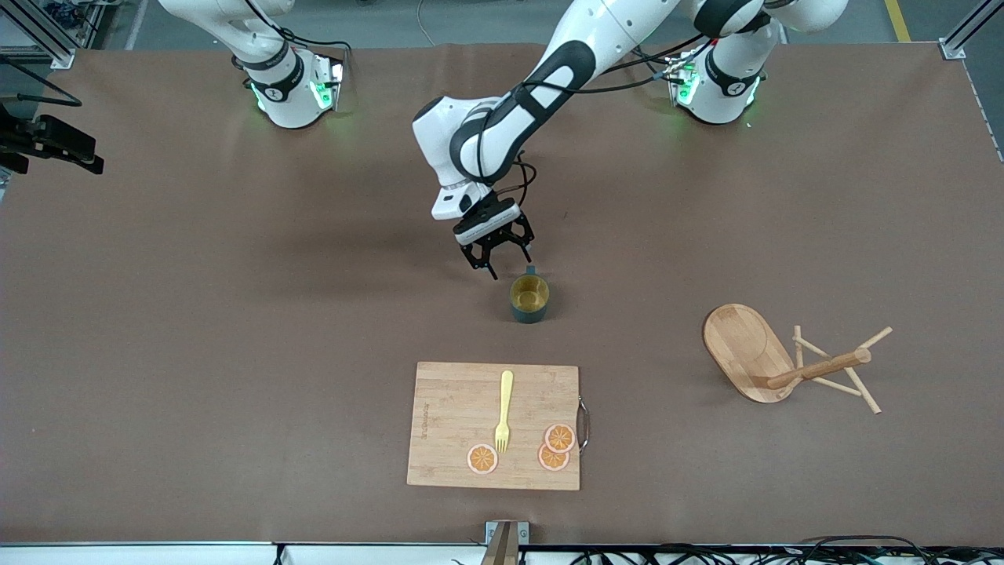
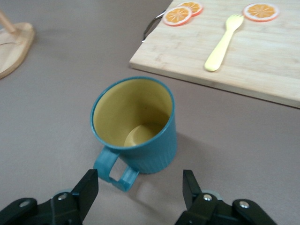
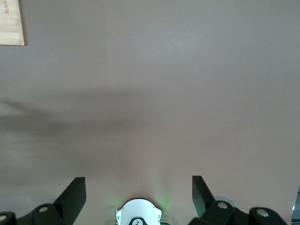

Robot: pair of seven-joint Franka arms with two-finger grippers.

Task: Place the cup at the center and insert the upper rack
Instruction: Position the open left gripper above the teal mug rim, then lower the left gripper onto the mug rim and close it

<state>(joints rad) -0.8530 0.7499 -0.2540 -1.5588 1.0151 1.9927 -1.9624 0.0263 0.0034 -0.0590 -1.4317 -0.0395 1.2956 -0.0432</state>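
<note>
The dark teal cup [image 1: 529,299] with a yellow inside stands upright near the middle of the table; in the left wrist view [image 2: 136,124] its handle [image 2: 115,171] points toward the gripper. My left gripper [image 1: 503,260] is open and empty, low over the table just beside the cup on the robots' side; its fingers [image 2: 87,187] stand apart, clear of the handle. The wooden mug tree [image 1: 784,361] stands upright toward the left arm's end of the table. My right gripper [image 3: 139,187] is open and empty, held high over its own base [image 3: 138,213], and shows at the left edge of the front view.
A bamboo cutting board [image 1: 447,428] lies nearer the front camera than the cup, with a yellow fork [image 1: 503,408] and three orange slices [image 1: 559,437] on it. The mug tree's oval base [image 2: 14,44] shows in the left wrist view.
</note>
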